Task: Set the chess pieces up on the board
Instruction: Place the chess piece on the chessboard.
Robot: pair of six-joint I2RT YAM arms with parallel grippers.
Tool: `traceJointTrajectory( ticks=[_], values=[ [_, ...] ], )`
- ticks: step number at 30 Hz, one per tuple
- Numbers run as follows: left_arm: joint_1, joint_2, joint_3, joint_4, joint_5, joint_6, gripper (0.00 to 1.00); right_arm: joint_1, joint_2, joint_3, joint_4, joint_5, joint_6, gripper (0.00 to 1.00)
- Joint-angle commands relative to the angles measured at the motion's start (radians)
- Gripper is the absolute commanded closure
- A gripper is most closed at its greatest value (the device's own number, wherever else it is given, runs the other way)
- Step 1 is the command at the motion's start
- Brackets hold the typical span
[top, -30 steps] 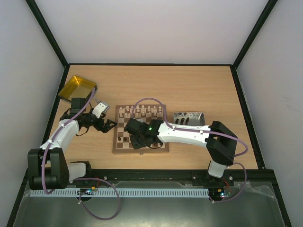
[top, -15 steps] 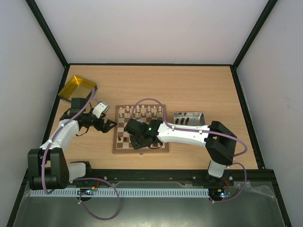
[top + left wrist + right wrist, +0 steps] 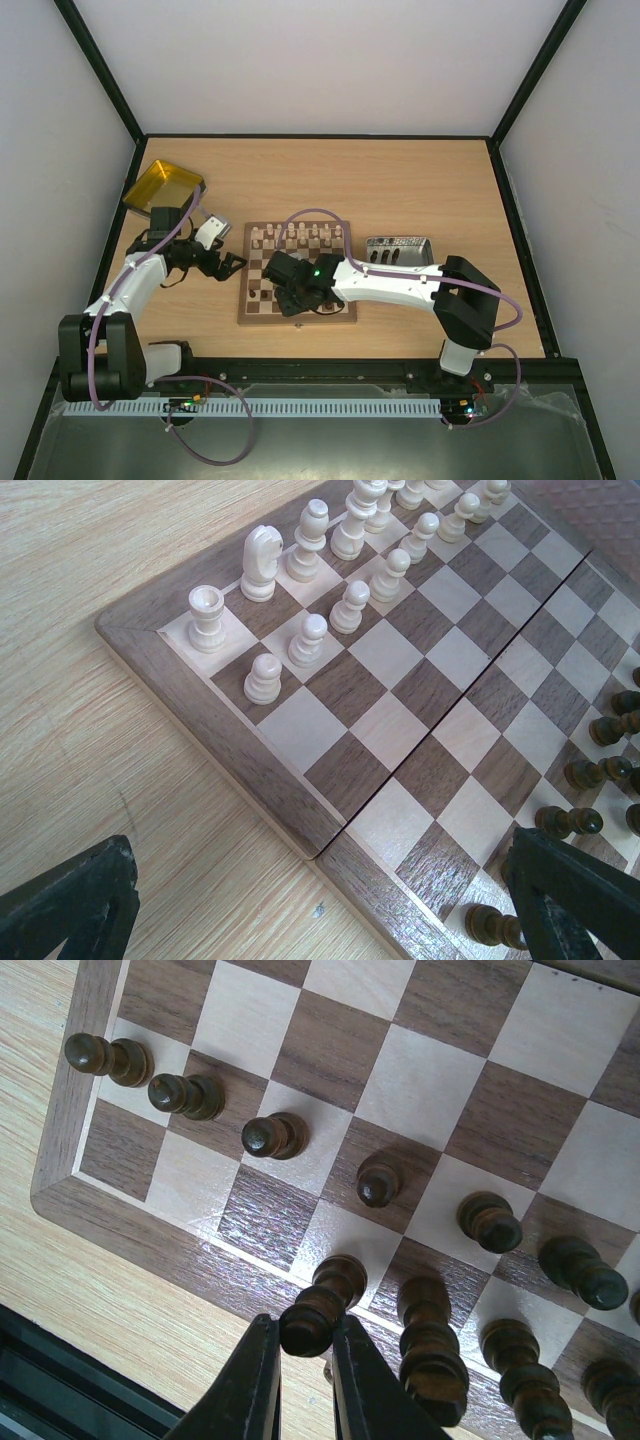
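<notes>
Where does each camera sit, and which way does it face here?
Top external: above and behind the bases, looking down at the board; both arms show.
Left wrist: low beside the board's left edge, facing the pale pieces; the open left gripper shows its fingers at the bottom corners.
Right wrist: over the board's near edge, looking down; the right gripper pinches a dark piece.
Shared: both wrist views show the dark pawns.

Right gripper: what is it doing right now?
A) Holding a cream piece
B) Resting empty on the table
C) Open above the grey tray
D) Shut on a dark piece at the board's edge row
D: in the right wrist view the right gripper pinches the head of a dark piece standing on the edge row of the board.
</notes>
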Motion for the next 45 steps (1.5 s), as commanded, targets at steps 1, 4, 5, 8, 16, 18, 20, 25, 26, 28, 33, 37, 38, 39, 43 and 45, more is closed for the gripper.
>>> traceJointTrajectory(
  ticks=[1,4,5,8,16,18,20,25,26,28,33,37,38,39,43,45],
  values=[
    [-0.003,-0.008,-0.014,-0.001,0.012,0.002,0.00,0.008,0.012,-0.006,0.004,0.016,-0.008,0.89],
    [-0.003,-0.005,-0.013,0.001,0.012,0.002,0.01,0.008,0.015,-0.001,0.000,0.020,-0.010,0.89],
    [-0.003,-0.005,-0.013,0.002,0.012,0.002,0.00,0.008,0.016,0.000,0.000,0.021,-0.011,0.90],
    [-0.003,-0.004,-0.013,0.002,0.012,0.002,0.01,0.008,0.021,0.004,-0.003,0.022,-0.014,0.90],
    [-0.003,-0.001,-0.013,0.002,0.012,0.003,0.00,0.008,0.038,0.024,-0.009,0.028,-0.026,0.90],
    [-0.003,0.001,-0.014,0.002,0.012,0.003,0.00,0.008,0.041,0.031,-0.011,0.028,-0.029,0.90],
    [-0.003,0.001,-0.012,0.002,0.012,0.003,0.01,0.008,0.042,0.036,-0.012,0.032,-0.030,0.90],
    [-0.003,0.004,-0.013,0.003,0.012,0.005,0.00,0.008,0.044,0.038,-0.013,0.034,-0.033,0.90],
    [-0.003,0.006,-0.014,0.002,0.012,0.005,0.00,0.008,0.044,0.037,-0.012,0.034,-0.033,0.90],
    [-0.003,0.007,-0.012,0.002,0.012,0.005,0.01,0.008,0.041,0.036,-0.008,0.033,-0.033,0.91],
    [-0.003,0.008,-0.013,0.000,0.013,0.005,0.00,0.008,0.039,0.033,-0.003,0.032,-0.033,0.91],
    [-0.003,0.007,-0.013,0.000,0.012,0.006,0.00,0.008,0.039,0.032,0.000,0.031,-0.031,0.90],
    [-0.003,0.007,-0.013,0.000,0.013,0.006,0.00,0.008,0.039,0.033,0.000,0.033,-0.030,0.90],
    [-0.003,0.007,-0.013,0.000,0.012,0.006,0.00,0.008,0.038,0.033,0.001,0.033,-0.030,0.90],
    [-0.003,0.009,-0.013,0.000,0.013,0.006,0.01,0.008,0.037,0.032,0.003,0.032,-0.030,0.90],
    [-0.003,0.008,-0.014,0.000,0.013,0.006,0.01,0.008,0.033,0.029,0.006,0.034,-0.027,0.90]
  ],
)
